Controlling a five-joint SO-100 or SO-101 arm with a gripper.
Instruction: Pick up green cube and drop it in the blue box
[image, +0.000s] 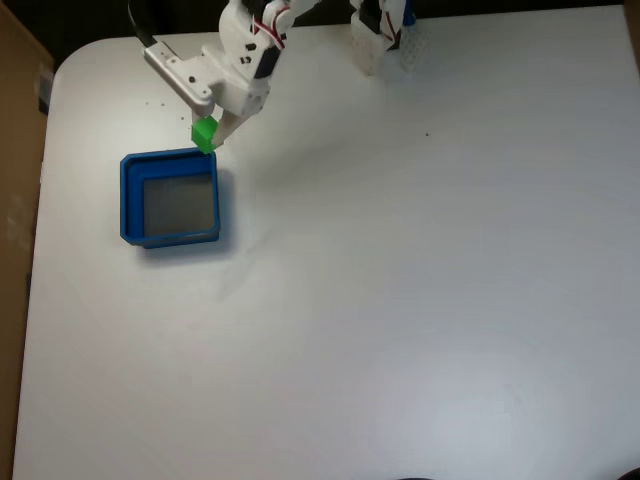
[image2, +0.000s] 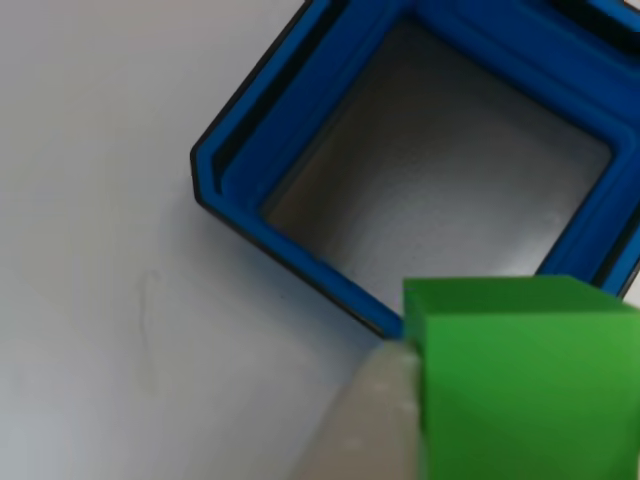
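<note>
While we hold the green cube (image: 205, 134) pinched between our two white fingers, our claw (image: 208, 133) hangs just over the upper right corner of the blue box (image: 128, 196) as the fixed view shows it. Our grip is clenched on the cube, which sits at the very tip of the claw, clear of the white table (image: 420, 300). Below and to the left of our claw in that view, the box lies flat on the table, its grey bottom bare and its thick walls square around it. Behind the claw, toward the top edge of the fixed view, our white arm reaches back to its base.

From the other view, we see the cube (image2: 525, 375) large in the lower right, one pale finger (image2: 365, 425) pressed against its left face. Beyond it lies the box (image2: 300, 120), its near wall just under the cube's upper edge.
</note>
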